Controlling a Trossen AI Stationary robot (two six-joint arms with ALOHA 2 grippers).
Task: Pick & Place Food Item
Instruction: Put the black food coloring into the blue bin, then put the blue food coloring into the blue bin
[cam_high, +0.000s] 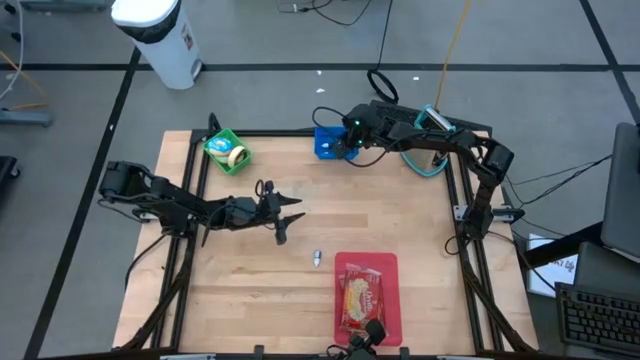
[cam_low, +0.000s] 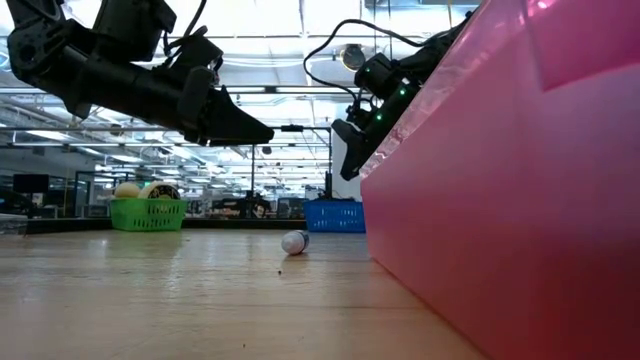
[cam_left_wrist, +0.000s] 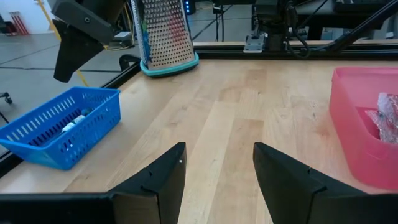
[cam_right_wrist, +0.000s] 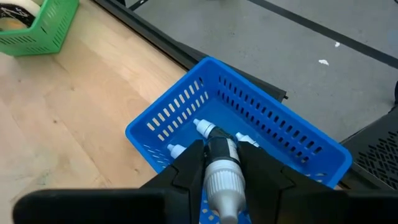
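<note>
White-capped and ribbed, a small bottle (cam_right_wrist: 219, 182) sits pinched between the two dark fingers of the right gripper (cam_right_wrist: 221, 152), which press against it on either side. The bottle hangs nose-down directly over a blue basket (cam_right_wrist: 273, 118), above similar white-tipped pieces lying on the basket's floor; whether it touches them cannot be told.

From overhead, the blue basket (cam_high: 325, 143) stands at the far edge of the wooden table (cam_high: 420, 215), with the right gripper (cam_high: 345, 140) poised over it and the right arm reaching in from the table's right side. A perforated metal grater (cam_left_wrist: 165, 31) on a teal base stands upright near the same far edge, to the right of the basket.

Along that far edge to the left, well apart, a green basket (cam_high: 226, 150) holds a roll of tape (cam_high: 234, 155).

The left gripper (cam_high: 285, 215) hovers above the middle of the table on its outstretched arm. Its wrist camera shows the fingers (cam_left_wrist: 165, 177) spread apart with only bare wood between them, gripping nothing.

Near the front edge a red tray (cam_high: 385, 265) holds a clear-wrapped food packet (cam_high: 361, 300). A small pale object (cam_high: 316, 258) lies on the bare wood just left of the tray's far corner, between the tray and the left gripper; what it is cannot be made out.

Beyond the table, a white bin (cam_high: 160, 35) stands on the grey floor.
</note>
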